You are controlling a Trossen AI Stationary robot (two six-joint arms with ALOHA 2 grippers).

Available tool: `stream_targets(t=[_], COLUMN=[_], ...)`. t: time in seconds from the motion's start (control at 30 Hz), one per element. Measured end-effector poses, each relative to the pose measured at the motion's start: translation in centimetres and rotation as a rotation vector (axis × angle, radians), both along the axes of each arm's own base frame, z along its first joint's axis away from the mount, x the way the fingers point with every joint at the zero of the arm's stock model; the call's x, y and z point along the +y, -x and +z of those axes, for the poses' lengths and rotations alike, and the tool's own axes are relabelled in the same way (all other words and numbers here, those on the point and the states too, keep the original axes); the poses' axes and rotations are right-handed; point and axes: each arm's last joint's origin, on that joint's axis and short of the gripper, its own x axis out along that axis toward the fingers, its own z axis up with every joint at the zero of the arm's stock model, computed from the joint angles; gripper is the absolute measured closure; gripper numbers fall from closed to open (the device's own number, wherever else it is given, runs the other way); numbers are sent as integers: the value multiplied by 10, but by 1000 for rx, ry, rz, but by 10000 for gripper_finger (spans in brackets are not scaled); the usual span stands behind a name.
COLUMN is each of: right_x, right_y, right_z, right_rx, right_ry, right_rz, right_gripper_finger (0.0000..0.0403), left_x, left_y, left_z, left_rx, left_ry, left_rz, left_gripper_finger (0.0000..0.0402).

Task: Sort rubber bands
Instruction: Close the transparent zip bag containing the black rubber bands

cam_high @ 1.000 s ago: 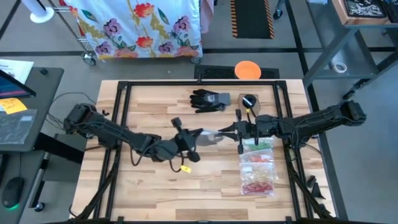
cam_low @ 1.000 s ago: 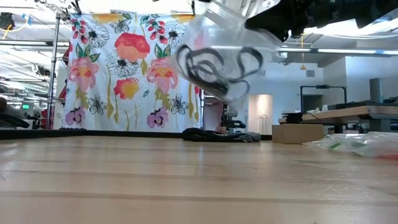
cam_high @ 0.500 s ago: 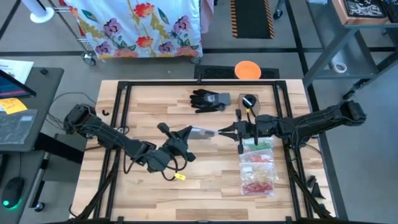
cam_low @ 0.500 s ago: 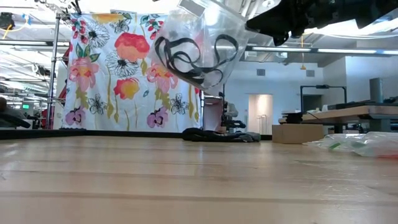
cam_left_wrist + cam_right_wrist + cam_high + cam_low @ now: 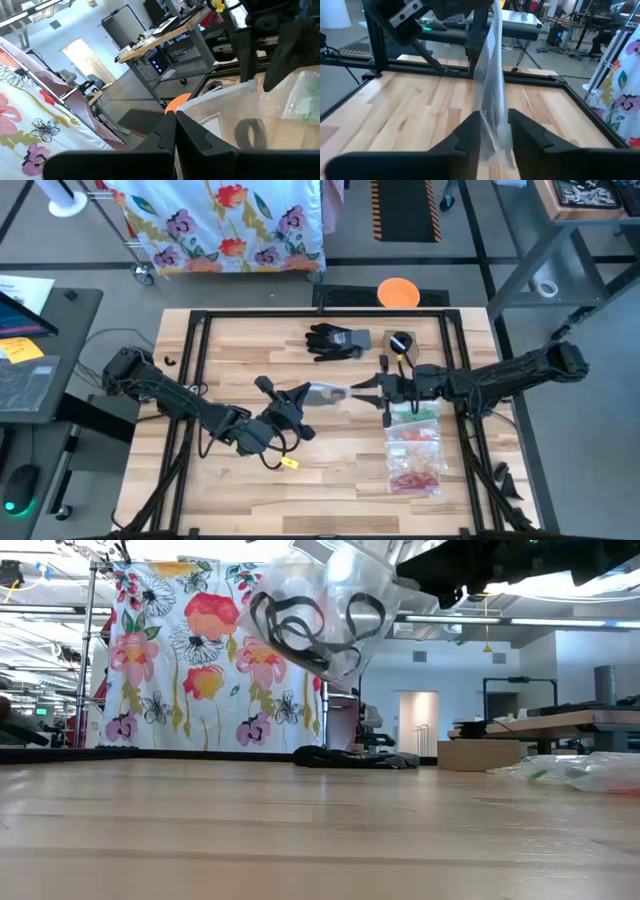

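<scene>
Left gripper (image 5: 300,396), mid-frame in the high view, pinches a clear bag (image 5: 325,393) of black rubber bands (image 5: 315,625) above the table (image 5: 250,350); right gripper (image 5: 357,390) fingers stand parted around its other edge

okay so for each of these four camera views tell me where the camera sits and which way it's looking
High: overhead, straight down on the table; both arms show.
Low: tabletop height, looking level toward the floral cloth.
Left wrist: on the left arm, past the left gripper, shut on the clear bag.
Right wrist: on the right arm; right gripper straddles the bag's edge.
All four show the bag; low shows black rubber bands inside.
</scene>
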Motion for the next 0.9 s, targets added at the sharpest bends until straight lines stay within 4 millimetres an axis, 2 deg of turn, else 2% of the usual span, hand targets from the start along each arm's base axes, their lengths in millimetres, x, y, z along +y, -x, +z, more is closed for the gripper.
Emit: stream_targets(t=[0.17, 0.3, 0.43, 0.6, 0.73, 0.9], right_x=[0, 0, 0, 0, 1, 1], right_y=[0, 0, 0, 1, 1, 0], right_z=[0, 1, -1, -5, -4, -3], right_rx=[-2, -4, 12, 54, 46, 42], right_ry=[27, 27, 28, 22, 12, 9], right_rz=[3, 3, 4, 22, 23, 23], right_gripper_finger=[237, 175, 139, 133, 137, 180], left_x=[1, 8, 20, 33, 39, 41], left_y=[-2, -8, -15, -21, -25, -26], left_z=[-3, -7, -12, -14, -15, -15], left_rx=[10, 25, 43, 28, 26, 25], left_ry=[15, 64, 138, 185, 234, 249], left_rz=[-51, -160, -249, -256, -327, -345], left_gripper_finger=[401, 401, 401, 401, 401, 401])
